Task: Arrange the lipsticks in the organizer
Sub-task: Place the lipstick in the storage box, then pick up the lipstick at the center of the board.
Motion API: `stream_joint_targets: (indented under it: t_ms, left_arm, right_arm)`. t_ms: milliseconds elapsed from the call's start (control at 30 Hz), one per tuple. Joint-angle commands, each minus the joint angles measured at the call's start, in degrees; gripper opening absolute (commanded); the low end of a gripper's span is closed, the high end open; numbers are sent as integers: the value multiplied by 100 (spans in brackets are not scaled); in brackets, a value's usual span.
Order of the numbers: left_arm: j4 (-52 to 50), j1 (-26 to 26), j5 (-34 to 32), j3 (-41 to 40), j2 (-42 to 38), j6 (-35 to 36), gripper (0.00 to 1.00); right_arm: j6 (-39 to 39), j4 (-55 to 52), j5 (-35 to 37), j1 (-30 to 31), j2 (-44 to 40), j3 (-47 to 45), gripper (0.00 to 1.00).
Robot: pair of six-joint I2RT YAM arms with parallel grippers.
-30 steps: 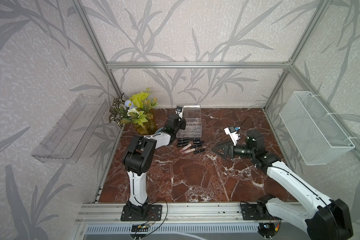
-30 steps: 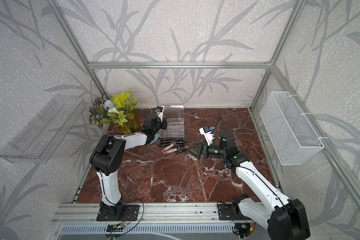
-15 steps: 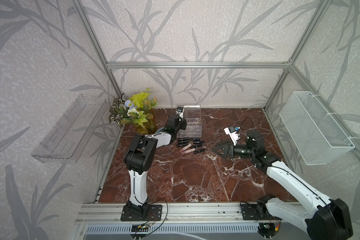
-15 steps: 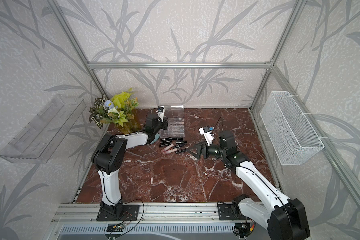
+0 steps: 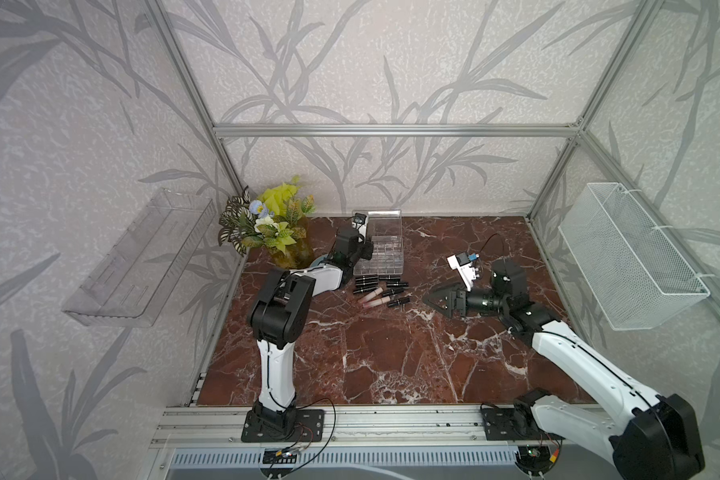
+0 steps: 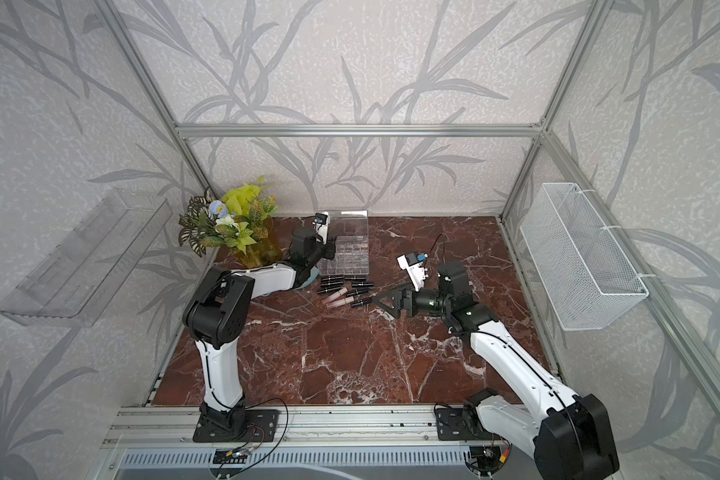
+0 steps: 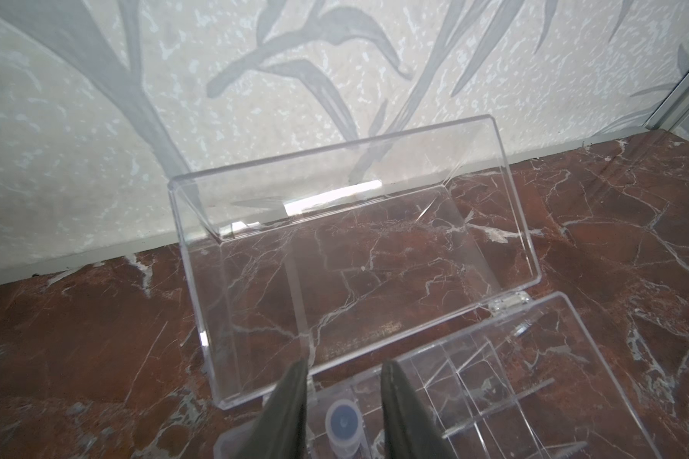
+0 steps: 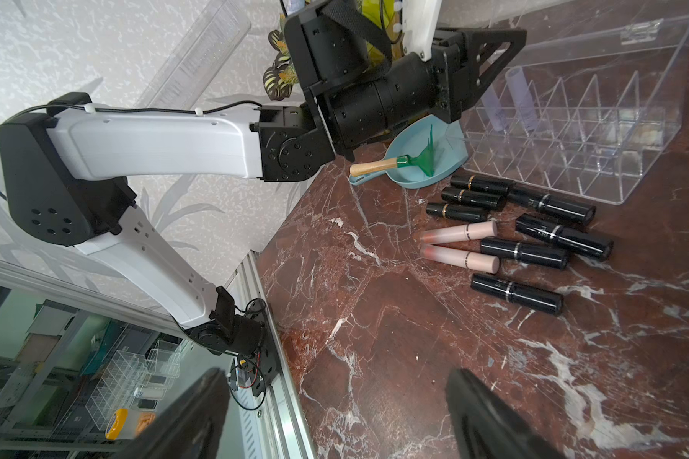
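Seven black lipsticks (image 8: 524, 252) beside organizer (image 8: 621, 131) (print unreadable).

You get two top views looking down from high in front over the whole table (image 5: 391, 353); both wrist cameras sit low and close, sharing the organizer (image 8: 621, 159).

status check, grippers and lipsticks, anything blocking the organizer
Left gripper open over a lavender lipstick standing in the organizer. Right gripper open, empty. Nine lipsticks lying on the table. Lid open, nothing blocking.
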Motion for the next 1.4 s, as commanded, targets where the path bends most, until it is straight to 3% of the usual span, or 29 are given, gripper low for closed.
stream_joint_targets:
  t_ms: [0,233,367,567,767,1000,1367]
  left_arm:
    - [12,25,49,11,-92,27,35]
    - [80,-38,344,-943,-1243,-114,40]
    - [283,-55,452,-1882,-2114,-377,41]
    - [370,-204,665,-2793,-3115,-569,43]
    - [357,-410,732,-3496,-3745,-750,44]
    - [289,-414,704,-3734,-4178,-758,44]
    - [294,-414,839,-3715,-4198,-775,44]
  right_arm:
    - [-213,-216,77,-14,79,146,89]
    - [-1354,-1892,1731,575,869,1069,89]
    - [-1836,-2428,2707,1084,1874,1711,89]
    - [-2217,-2975,3155,1432,3331,2834,89]
    - [-2607,-3276,3807,1432,4030,3504,89]
    - [-3138,-3792,3893,1405,4929,4461,89]
    - [-3268,-3701,3365,1295,5402,4616,89]
